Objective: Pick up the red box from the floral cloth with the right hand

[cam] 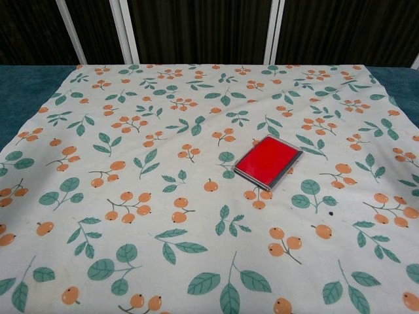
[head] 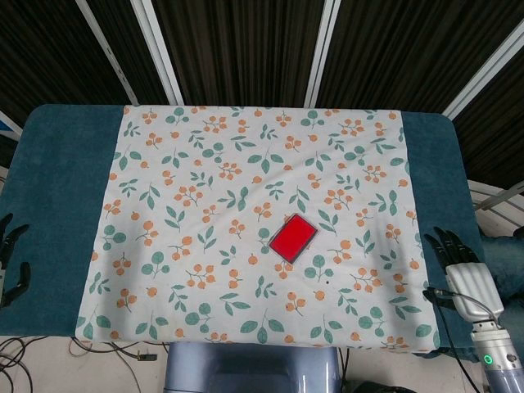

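The red box lies flat on the floral cloth, right of centre, turned askew, with bare cloth on every side. At the cloth's near right edge the right hand hovers with fingers spread, holding nothing. The left hand hangs released off the teal table. Only the head view shows either hand.

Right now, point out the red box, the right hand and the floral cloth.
red box [head: 294, 238], head view, middle of its red top.
right hand [head: 458, 273], head view, back of the hand.
floral cloth [cam: 131, 196], chest view, bare printed patch left of the box.
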Controlling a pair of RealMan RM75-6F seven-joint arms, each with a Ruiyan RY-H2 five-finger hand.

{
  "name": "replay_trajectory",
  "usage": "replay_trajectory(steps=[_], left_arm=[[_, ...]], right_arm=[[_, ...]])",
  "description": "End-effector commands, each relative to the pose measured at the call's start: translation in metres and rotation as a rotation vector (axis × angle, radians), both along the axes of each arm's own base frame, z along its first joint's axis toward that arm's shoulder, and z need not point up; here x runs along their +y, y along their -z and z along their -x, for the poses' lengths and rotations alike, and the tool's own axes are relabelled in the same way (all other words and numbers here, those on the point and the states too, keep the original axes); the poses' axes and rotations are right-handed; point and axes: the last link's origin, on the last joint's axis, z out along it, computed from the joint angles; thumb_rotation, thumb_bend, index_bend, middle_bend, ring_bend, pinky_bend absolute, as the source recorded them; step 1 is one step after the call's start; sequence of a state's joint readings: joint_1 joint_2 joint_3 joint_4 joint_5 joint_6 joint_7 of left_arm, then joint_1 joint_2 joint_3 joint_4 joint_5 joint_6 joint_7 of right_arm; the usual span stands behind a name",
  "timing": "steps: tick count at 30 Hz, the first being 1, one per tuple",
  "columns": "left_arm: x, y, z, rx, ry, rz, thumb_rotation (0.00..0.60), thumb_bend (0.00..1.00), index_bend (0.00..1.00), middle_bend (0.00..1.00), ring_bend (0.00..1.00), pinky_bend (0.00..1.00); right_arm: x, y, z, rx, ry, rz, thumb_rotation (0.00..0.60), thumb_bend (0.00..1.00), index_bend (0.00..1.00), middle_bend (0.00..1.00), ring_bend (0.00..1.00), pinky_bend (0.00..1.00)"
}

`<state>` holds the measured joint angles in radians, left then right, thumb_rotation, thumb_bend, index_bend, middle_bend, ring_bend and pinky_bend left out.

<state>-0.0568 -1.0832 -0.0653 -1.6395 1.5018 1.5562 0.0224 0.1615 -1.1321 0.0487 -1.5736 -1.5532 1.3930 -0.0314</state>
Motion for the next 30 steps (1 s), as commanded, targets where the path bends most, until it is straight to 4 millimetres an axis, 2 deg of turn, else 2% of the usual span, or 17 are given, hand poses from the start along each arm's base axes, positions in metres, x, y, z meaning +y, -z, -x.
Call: replay_trajectory(steps=[1,2,3,9,18,30], left_arm=[[0.000,0.002,0.000,0.004,-0.001,0.006,0.600,0.55,0.14,0.00,0.06,0.04],[-0.001,0.001,0.000,0.001,-0.002,0.002,0.600,0.55,0.14,0.00,0.06,0.04],[-0.001,0.001,0.000,0.000,-0.002,0.001,0.600,0.55,0.14,0.00,0.06,0.04],[-0.001,0.001,0.001,0.000,-0.011,0.003,0.600,0.55,0.14,0.00,0.06,0.04],[0.000,-0.001,0.003,-0.001,-0.023,0.000,0.600,0.55,0.14,0.00,0.06,0.04],[0.002,-0.001,0.004,0.000,-0.031,-0.002,0.600,0.55,0.14,0.00,0.06,0.04]], right_arm=[[-0.044,0.007,-0.027,0.014,-0.095,-0.127,0.600,0.12,0.10,0.06,0.05,0.22],[-0.069,0.020,-0.047,0.027,-0.154,-0.183,0.600,0.12,0.10,0.06,0.05,0.22],[-0.079,0.026,-0.053,0.032,-0.158,-0.209,0.600,0.13,0.10,0.06,0.05,0.22],[-0.112,0.064,-0.079,0.101,-0.199,-0.318,0.600,0.13,0.10,0.06,0.05,0.22],[-0.141,0.116,-0.110,0.147,-0.250,-0.379,0.600,0.15,0.10,0.09,0.05,0.22],[-0.158,0.157,-0.132,0.224,-0.302,-0.427,0.600,0.23,0.13,0.13,0.07,0.22]])
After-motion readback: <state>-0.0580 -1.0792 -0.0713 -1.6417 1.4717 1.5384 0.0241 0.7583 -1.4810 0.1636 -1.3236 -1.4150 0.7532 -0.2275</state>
